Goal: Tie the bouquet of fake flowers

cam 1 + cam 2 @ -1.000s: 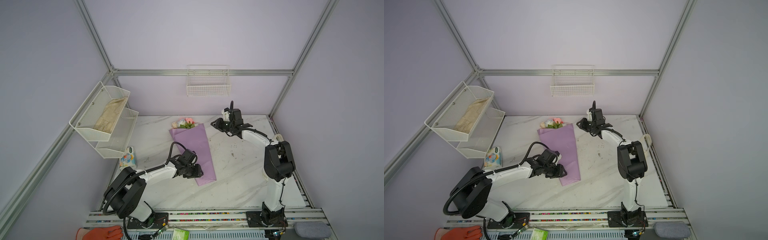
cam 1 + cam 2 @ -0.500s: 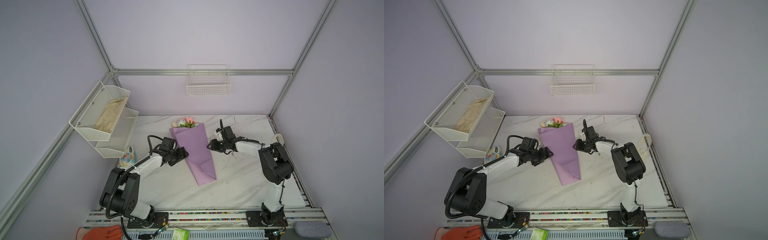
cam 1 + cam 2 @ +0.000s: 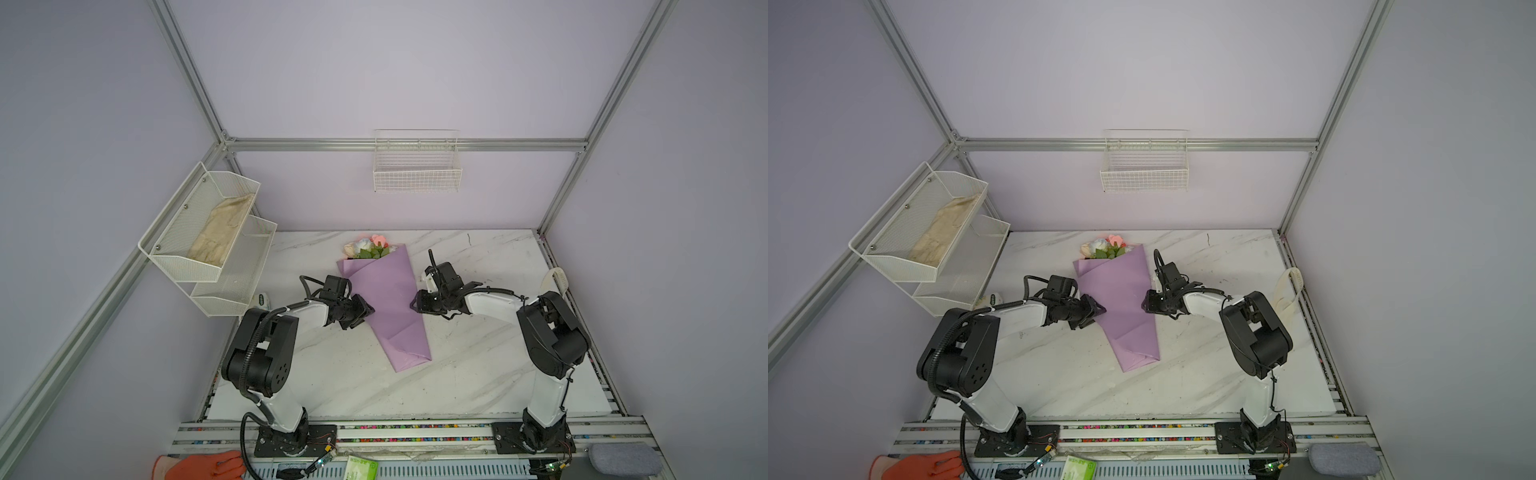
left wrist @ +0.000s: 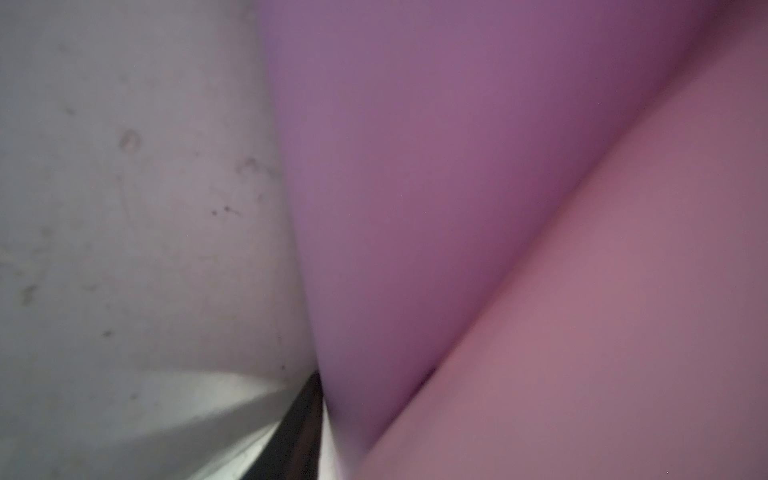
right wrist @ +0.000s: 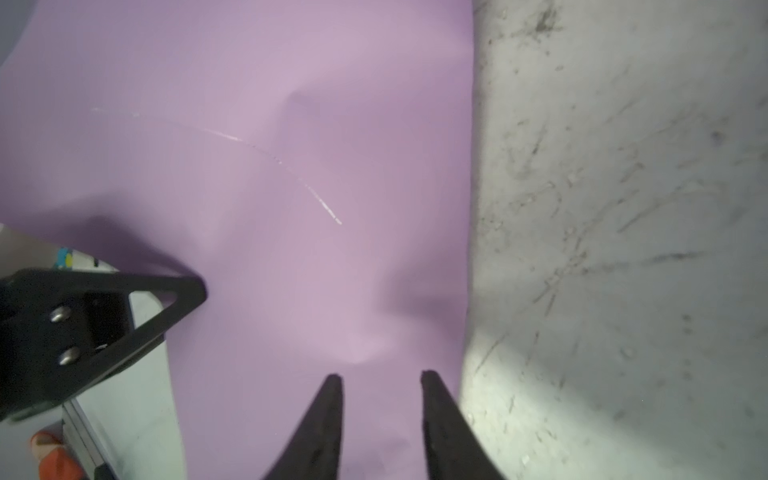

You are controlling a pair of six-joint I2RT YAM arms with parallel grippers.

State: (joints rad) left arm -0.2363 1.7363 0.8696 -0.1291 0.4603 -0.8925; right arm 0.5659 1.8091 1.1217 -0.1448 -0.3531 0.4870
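1. Bouquet of fake flowers point(image 3: 384, 303) lies near the middle of the desk point(image 3: 478, 365), sheathed in a lilac paper cone point(image 5: 291, 166). The rose heads point(image 3: 368, 247) point to the back wall and the folded tip points toward the robot.
2. A second ago the left claw point(image 3: 365, 311) sat low by the cone's tip and the right claw point(image 3: 414, 302) hung raised near the back. Both have since swung in and now flank the cone at mid-length, one on each side.
3. In the right wrist view the left claw touches the paper's edge. Its own wrist view is a blur of lilac and pink, so I cannot tell how wide it stands or whether it has any paper.
4. On the right claw the fingers point(image 5: 332, 403) stand a narrow gap apart over the paper's other edge, with nothing seen between them.
5. The arms look set to gather the cone, I judge. Nothing is tied round it yet, and the cream ribbon point(image 3: 556, 279) lies well apart at the desk's right edge.
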